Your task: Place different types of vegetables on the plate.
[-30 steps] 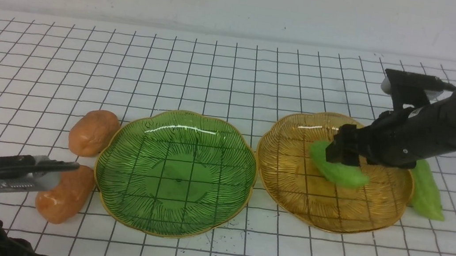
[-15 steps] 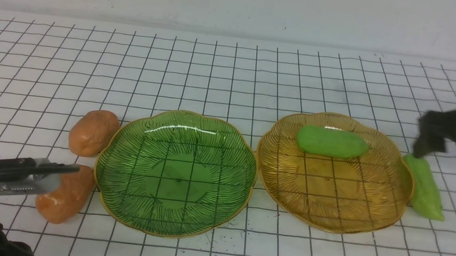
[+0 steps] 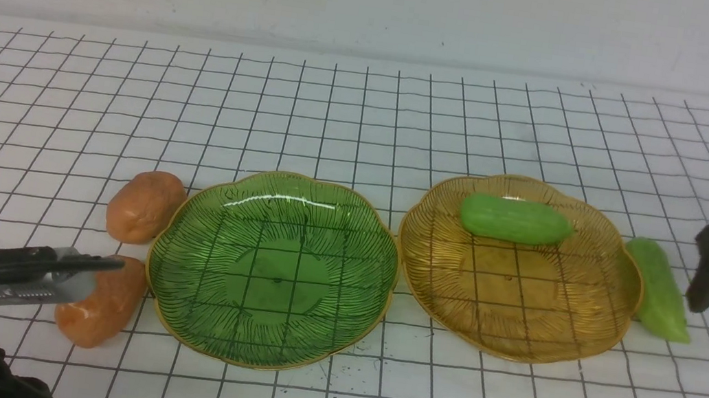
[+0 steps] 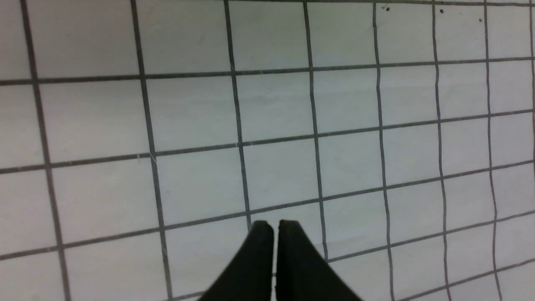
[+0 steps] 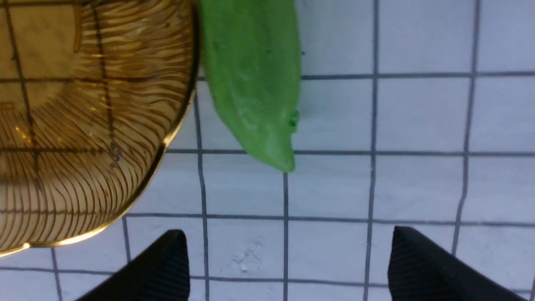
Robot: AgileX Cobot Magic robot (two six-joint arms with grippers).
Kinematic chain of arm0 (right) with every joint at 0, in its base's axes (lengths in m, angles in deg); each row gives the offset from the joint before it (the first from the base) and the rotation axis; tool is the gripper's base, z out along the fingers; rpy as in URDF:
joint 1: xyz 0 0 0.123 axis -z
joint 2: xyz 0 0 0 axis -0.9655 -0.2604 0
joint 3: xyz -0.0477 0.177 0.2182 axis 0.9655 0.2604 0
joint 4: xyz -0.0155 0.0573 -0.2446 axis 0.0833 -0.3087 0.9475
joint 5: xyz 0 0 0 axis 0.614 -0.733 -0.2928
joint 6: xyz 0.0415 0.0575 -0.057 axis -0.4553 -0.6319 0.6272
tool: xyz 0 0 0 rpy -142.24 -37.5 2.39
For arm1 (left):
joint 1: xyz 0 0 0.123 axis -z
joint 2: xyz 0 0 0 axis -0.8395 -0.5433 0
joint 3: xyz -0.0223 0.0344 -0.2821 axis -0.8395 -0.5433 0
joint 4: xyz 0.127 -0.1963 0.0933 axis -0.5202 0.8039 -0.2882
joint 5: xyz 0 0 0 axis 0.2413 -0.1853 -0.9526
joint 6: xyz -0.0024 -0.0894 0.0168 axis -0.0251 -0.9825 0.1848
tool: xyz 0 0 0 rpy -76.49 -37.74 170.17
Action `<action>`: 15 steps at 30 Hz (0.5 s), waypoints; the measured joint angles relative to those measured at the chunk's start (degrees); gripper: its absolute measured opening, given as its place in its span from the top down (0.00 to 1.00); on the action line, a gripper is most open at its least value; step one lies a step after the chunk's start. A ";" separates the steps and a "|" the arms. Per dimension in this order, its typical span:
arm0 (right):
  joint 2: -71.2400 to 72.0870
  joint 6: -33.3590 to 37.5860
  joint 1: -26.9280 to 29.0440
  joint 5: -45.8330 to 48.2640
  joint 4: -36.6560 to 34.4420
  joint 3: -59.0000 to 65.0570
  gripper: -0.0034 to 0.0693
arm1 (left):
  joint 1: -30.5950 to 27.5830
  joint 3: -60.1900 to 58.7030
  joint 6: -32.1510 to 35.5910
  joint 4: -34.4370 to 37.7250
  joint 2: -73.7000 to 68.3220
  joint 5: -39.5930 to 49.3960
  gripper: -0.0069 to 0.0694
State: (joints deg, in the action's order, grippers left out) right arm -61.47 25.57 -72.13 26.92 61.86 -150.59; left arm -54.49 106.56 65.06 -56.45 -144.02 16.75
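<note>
Resting in amber plate [image 3: 513, 350]: one green gourd [image 3: 513, 219]. Second gourd [image 3: 660, 297] on bench [image 3: 365, 124] beside its rim. Far potato [image 3: 145, 206] and near potato [image 3: 95, 315] lie unplaced by green plate [image 3: 171, 319]. Right jaws spread, empty; left jaws pressed together, empty. Judged barely begun

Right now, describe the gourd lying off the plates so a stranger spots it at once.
Find the amber plate, the right one of two on the gridded table. Beside its right rim lies a light-green gourd, tapered tip toward the near edge. Unlike the other gourd, which lies in the plate, this one rests on the table.
</note>
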 joint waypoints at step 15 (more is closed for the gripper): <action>-8.18 1.38 -5.47 -3.72 8.18 0.00 0.16 | 0.00 0.00 0.00 0.00 0.00 0.22 0.91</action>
State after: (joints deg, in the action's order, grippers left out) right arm -69.64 26.95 -77.60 23.20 70.04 -150.59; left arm -54.49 106.56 65.06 -56.45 -144.02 16.97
